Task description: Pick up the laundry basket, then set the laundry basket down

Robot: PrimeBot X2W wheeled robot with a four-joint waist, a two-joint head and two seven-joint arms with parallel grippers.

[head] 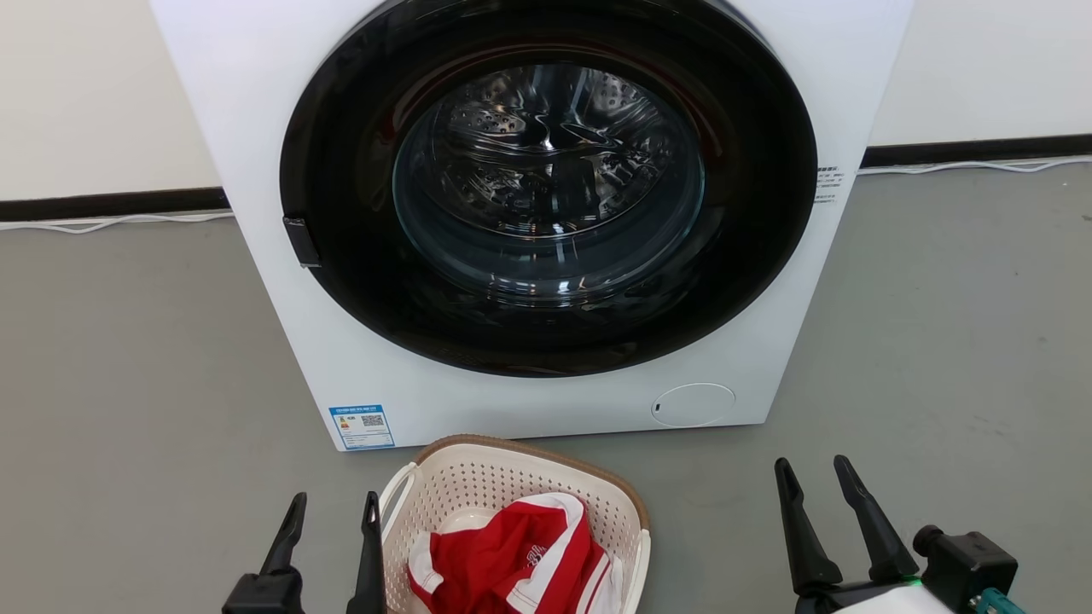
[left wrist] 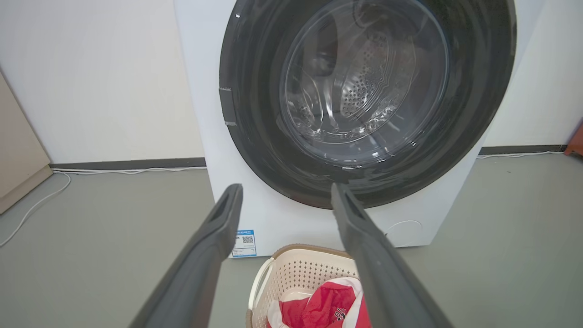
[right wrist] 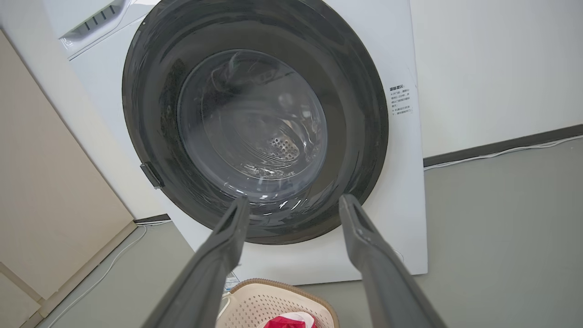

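Not much is happening yet, as far as I can tell. The washing machine (head: 256,170) is sitting at the far side with its door looking shut. The laundry basket (head: 478,486) is resting on the floor just in front of it, at the near edge of the head view, with a red and white garment (head: 503,563) lying inside. The left gripper (head: 335,496) is hovering just beside the basket's left handle, fingers spread and gripping nothing; I can't tell if it's touching. The right gripper (head: 811,463) is hanging well off to the right, also spread and empty. So I'm guessing the pick-up isn't started, and the set-down is waiting on that.

Room-wise, the grey floor (head: 128,384) is looking flat and smooth. A pale wall (head: 85,85) is running behind the machine, a beige cabinet (left wrist: 18,150) is standing off to the left, and a dark baseboard (head: 102,205) is running along the wall with a white cable (head: 111,223) trailing beside it.
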